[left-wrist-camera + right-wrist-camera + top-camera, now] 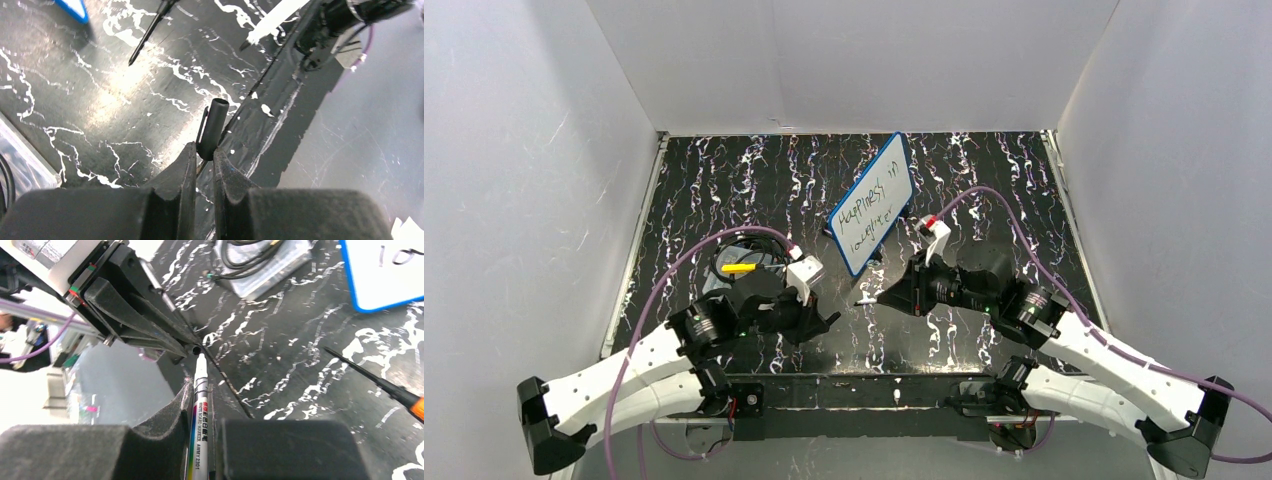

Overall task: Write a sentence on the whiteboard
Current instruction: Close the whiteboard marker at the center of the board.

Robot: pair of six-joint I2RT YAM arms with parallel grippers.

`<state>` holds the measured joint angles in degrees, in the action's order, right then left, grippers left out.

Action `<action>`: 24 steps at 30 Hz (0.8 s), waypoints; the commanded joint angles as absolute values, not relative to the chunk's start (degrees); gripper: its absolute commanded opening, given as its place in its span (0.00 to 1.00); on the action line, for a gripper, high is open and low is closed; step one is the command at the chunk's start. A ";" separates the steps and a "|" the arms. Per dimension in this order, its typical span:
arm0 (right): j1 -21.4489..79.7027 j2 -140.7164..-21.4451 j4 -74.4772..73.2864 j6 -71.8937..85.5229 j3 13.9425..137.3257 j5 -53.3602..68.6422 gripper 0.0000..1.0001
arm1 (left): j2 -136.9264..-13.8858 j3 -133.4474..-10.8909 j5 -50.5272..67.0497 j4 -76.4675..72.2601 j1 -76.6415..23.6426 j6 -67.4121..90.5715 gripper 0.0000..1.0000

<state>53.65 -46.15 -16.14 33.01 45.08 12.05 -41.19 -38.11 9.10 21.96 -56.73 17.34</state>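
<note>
**1. The whiteboard** (871, 205): blue-rimmed. It sits at about 12 o'clock from the middle of the desk (714, 180), with its long side running from 1 o'clock to 7 o'clock. It is apart from both arms. You cannot tell whether it lies flat or is propped up.

**2. The sentence** (870, 196): two lines of black handwriting that read roughly "Happiness in laughter". They fill most of the board's face.

**3. Marker** (200, 377): white barrel, uncapped. Your right pincer (204, 412) is clamped on it at about 6 o'clock of the board. In the top view the tip points toward 9 o'clock.

**4. Cap** (214, 125): a short black tube. Your left pincer (204, 152) is clamped on its lower end, and the open mouth faces the marker. In the right wrist view the tip lines up with the mouth but is still a little short of it.

**5. Clear tray** (739, 262): at 8 o'clock of the board, holding a coiled black cable (250, 252).

**6. Thin black rod** (149, 34): rests on the desk near the board's lower corner. In the right wrist view one end shows orange. You cannot tell what it is for.

**Status:** The writing looks complete, since both lines are on the board and no pincer is near it. What seems to remain is tidying up. You need to push the tip into the cap, which calls for keeping barrel and cap in line, and then set the closed marker down.
</note>
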 commanded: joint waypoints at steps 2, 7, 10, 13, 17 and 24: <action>53.18 -49.71 -16.96 30.65 52.02 24.92 0.01 | -37.34 -40.99 16.14 25.71 -56.45 9.55 0.00; 53.17 -52.42 -23.68 28.23 57.53 27.24 0.01 | -36.21 -41.40 16.73 27.44 -56.44 6.14 0.00; 53.17 -52.97 -26.87 27.45 59.46 27.38 0.01 | -34.96 -40.86 16.89 27.16 -56.48 4.93 0.00; 53.16 -53.49 -28.23 27.29 60.29 27.39 0.01 | -33.82 -39.95 17.45 25.76 -56.45 4.87 0.00; 53.13 -53.40 -27.68 27.27 60.39 26.86 0.01 | -33.55 -39.72 18.68 24.63 -56.49 5.46 0.00; 53.17 -54.39 -27.09 27.29 61.22 29.23 0.01 | -30.69 -40.75 20.78 23.21 -56.50 6.09 0.00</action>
